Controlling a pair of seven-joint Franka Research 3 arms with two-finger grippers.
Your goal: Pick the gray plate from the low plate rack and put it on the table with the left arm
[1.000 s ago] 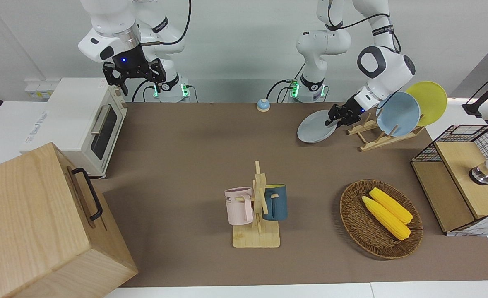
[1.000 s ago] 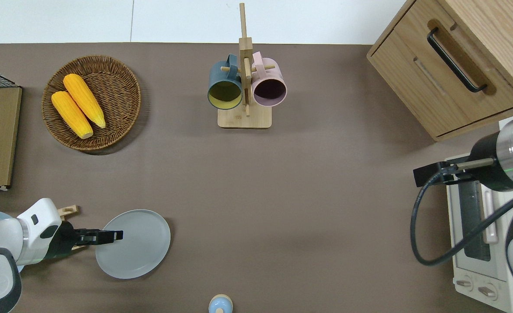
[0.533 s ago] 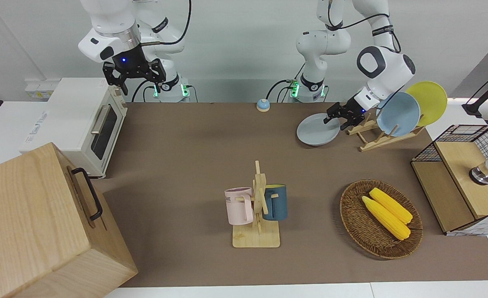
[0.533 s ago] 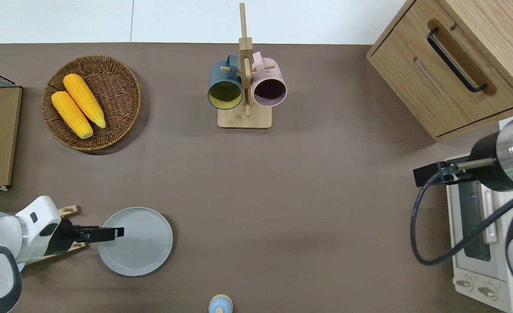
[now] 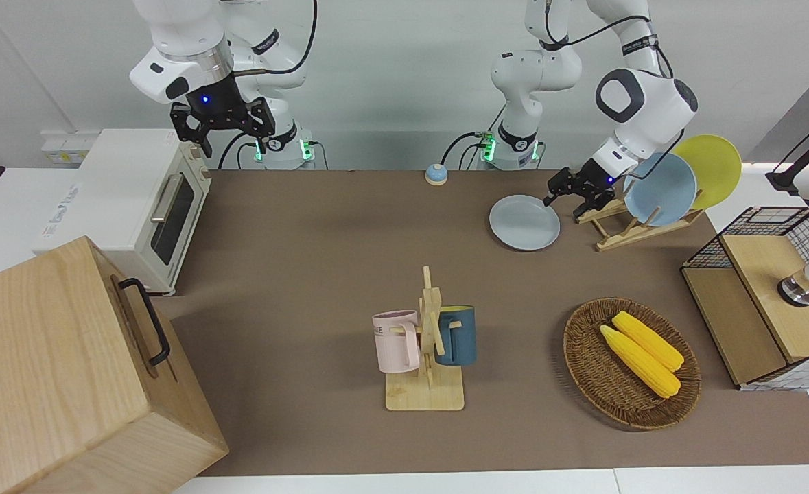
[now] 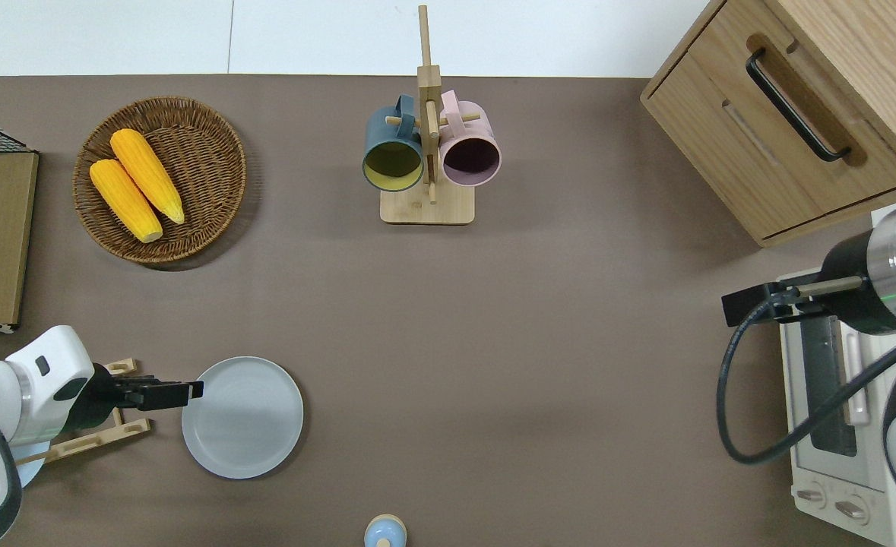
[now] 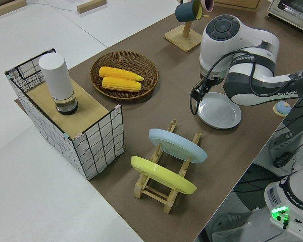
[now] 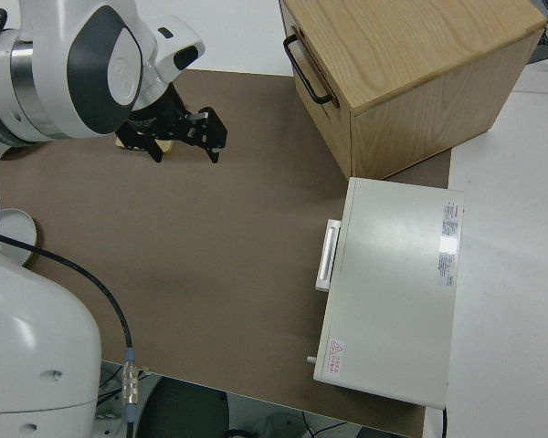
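Gray plate (image 6: 242,418) lies flat on table (image 6: 493,342); left gripper (image 6: 189,390) released, should lift clear without nudging it.

A robotics lab staged as a mock kitchen. Two white robot arms bolted at the edge of a bench (image 5: 322,226) covered in plain brown matting, bare white walls, loose cables. Kitchen props spread out as test items: a toaster oven (image 5: 140,206), a mug stand (image 5: 426,357), a basket of corn (image 5: 630,362), a low plate rack (image 5: 634,223).
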